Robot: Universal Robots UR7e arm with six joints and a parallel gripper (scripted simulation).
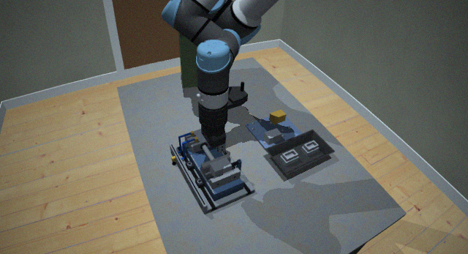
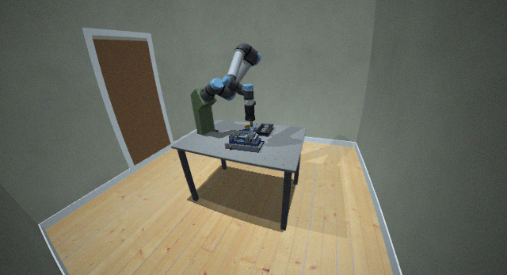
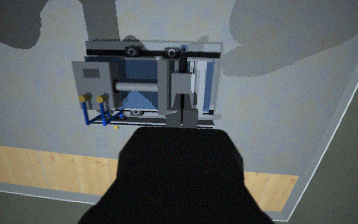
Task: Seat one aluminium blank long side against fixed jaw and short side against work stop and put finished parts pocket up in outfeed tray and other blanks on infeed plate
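Gripper [image 3: 182,111] pressed together on nothing, above the aluminium blank [image 3: 182,85] in the vise [image 3: 96,80].

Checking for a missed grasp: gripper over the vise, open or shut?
Shut, on nothing. In the wrist view the gripper has its two fingers pressed together with nothing between them, above the vise.

Vise [image 3: 145,82] opening partly behind the tool [image 3: 182,112]
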